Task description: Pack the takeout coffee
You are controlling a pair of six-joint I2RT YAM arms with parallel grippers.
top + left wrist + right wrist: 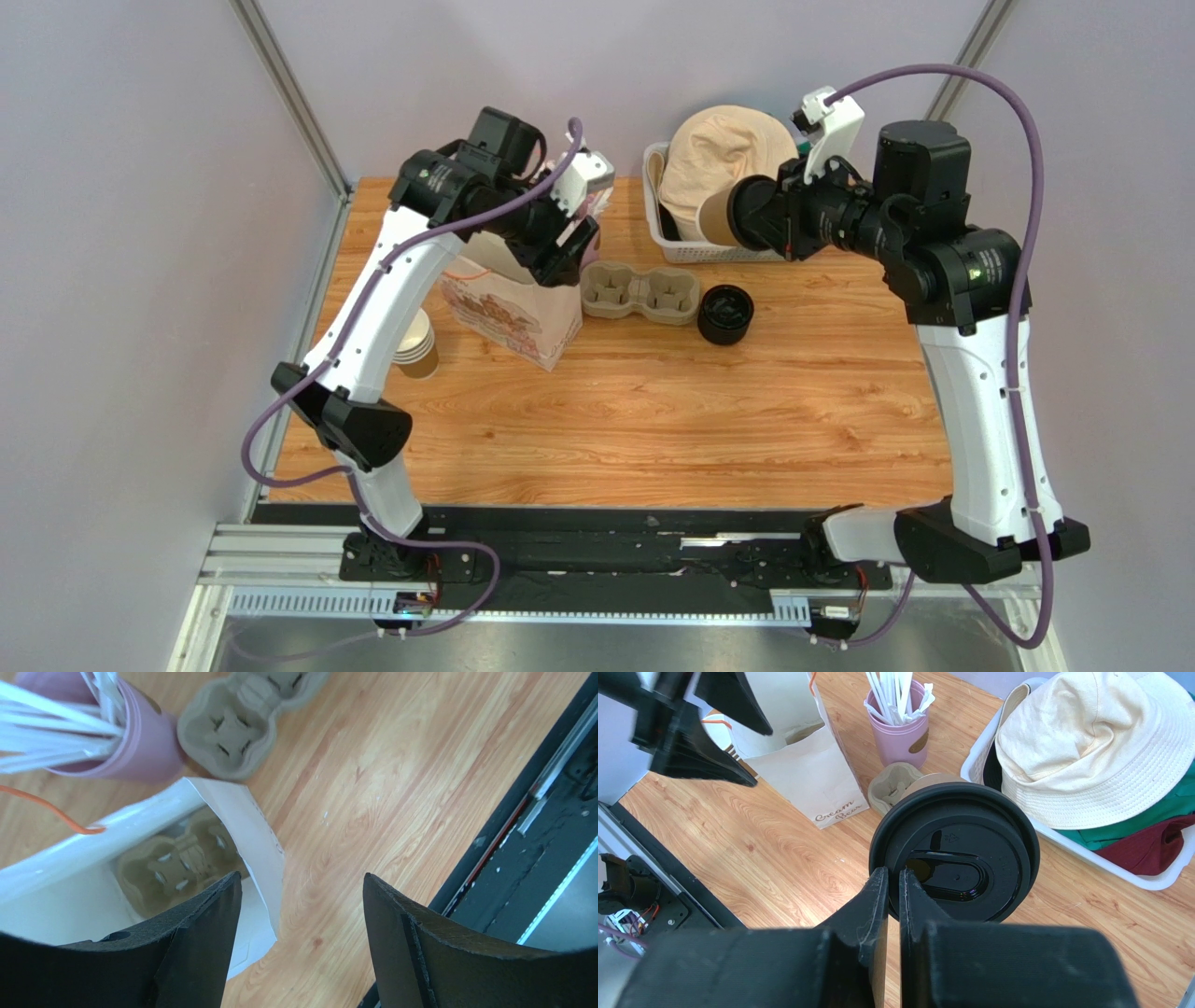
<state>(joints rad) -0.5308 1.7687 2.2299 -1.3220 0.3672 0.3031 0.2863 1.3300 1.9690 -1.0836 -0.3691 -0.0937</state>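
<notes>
The table (701, 406) is warm orange-brown wood with wavy darker grain. The takeout coffee (955, 850) has a glossy black lid on a kraft-brown cup. The paper bag (808, 777) is white with brown script lettering. The cup carrier (641, 293) is dull grey-beige pulp. The stack of lids (725, 312) is black. The tumbler (899, 731) is pink and its straws (899, 696) are white. The hat (1102, 742) is cream, lying over green cloth (1158, 822) and dark red cloth (1151, 854) in a white basket (687, 252). The stacked cups (417, 343) are brown with pale rims. The left pincer (302, 910) and right pincer (892, 882) are black.
</notes>
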